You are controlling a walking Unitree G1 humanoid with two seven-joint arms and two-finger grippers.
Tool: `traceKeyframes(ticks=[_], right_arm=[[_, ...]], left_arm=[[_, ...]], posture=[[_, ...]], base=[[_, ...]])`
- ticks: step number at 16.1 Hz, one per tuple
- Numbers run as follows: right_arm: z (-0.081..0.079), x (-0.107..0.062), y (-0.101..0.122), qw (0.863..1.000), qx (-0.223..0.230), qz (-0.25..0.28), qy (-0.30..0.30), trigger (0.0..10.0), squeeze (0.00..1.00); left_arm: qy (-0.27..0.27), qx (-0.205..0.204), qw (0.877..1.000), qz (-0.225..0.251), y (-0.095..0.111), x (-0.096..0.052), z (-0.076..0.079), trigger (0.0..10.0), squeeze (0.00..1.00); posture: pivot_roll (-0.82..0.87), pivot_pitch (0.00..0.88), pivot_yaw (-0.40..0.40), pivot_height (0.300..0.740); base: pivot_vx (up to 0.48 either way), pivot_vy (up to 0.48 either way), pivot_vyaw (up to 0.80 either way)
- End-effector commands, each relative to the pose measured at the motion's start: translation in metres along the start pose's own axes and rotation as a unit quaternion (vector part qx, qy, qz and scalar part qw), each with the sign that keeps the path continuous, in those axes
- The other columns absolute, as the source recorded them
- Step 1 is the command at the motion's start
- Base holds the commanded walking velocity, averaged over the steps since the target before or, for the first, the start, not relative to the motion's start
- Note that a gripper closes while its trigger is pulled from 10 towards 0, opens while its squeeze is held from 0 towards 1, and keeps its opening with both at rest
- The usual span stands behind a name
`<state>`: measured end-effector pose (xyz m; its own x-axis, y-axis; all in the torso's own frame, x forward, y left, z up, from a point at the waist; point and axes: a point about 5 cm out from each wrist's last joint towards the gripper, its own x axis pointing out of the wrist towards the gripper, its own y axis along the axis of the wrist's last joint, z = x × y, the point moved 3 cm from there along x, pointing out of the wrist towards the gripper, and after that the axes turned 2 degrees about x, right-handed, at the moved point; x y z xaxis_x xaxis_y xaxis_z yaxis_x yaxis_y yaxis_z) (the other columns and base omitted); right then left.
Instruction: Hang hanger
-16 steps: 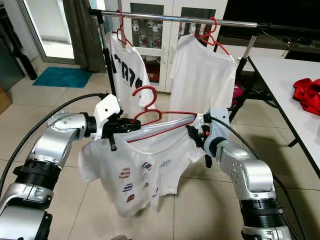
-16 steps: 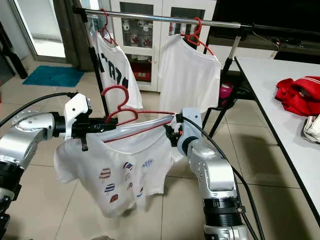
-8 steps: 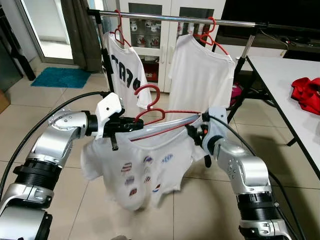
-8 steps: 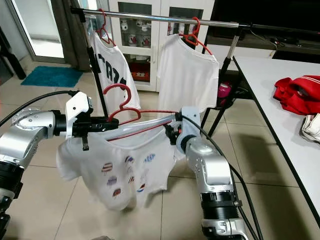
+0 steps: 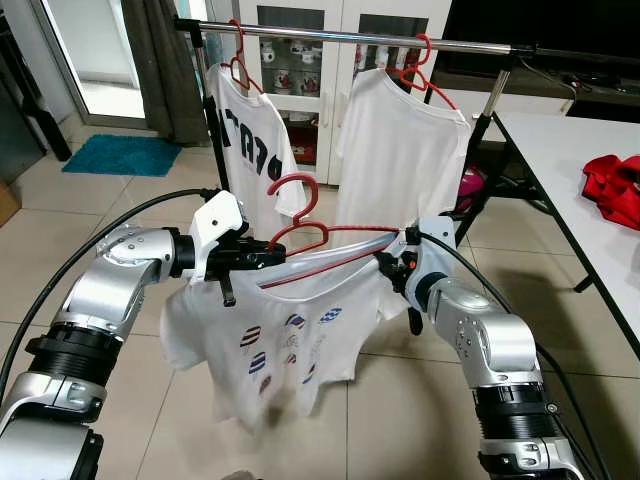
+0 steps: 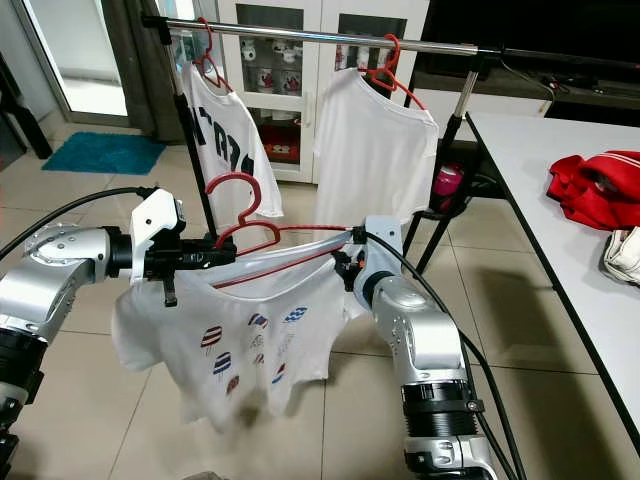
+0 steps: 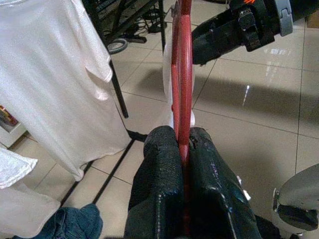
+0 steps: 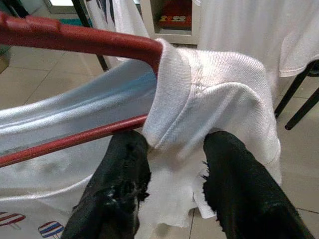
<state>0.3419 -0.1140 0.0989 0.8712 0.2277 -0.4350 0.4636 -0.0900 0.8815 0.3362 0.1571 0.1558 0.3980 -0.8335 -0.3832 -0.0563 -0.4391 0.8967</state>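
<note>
2 silver segmented arms, black ribbed joints, white wrist housings, black cables, black rubbery jaws

Your rail (image 5: 400, 41) carries two white shirts on red hangers (image 5: 425, 75), white table (image 6: 560, 190) holds a red garment (image 6: 600, 185), tiled floor (image 5: 150, 200) bears a teal mat (image 5: 125, 153).

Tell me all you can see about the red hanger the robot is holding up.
The red hanger looks like thick moulded plastic, with a curved hook on top pointing up and free of the rail. It is held roughly level before the rack. The left gripper is shut on one end; the right gripper straddles the other end. A white printed T-shirt hangs draped on it.
</note>
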Motion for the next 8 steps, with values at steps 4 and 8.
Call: traceKeyframes(ticks=[4, 8], right_arm=[[0.0035, 0.0005, 0.0062, 1.000, -0.001, 0.013, -0.006, 1.5, 0.00], [0.0062, -0.0002, 0.0055, 1.000, -0.007, 0.016, -0.005, 0.0, 0.00]], left_arm=[[-0.003, 0.015, 1.000, 0.013, 0.0105, -0.0023, -0.0002, 0.0, 0.00], [-0.001, 0.015, 1.000, 0.008, 0.0094, -0.0038, -0.0008, 0.0, 0.00]], posture=[[-0.13, 0.000, -0.012, 0.740], [-0.13, 0.000, -0.012, 0.740]], base=[[0.000, 0.000, 0.00], [0.000, 0.000, 0.00]])
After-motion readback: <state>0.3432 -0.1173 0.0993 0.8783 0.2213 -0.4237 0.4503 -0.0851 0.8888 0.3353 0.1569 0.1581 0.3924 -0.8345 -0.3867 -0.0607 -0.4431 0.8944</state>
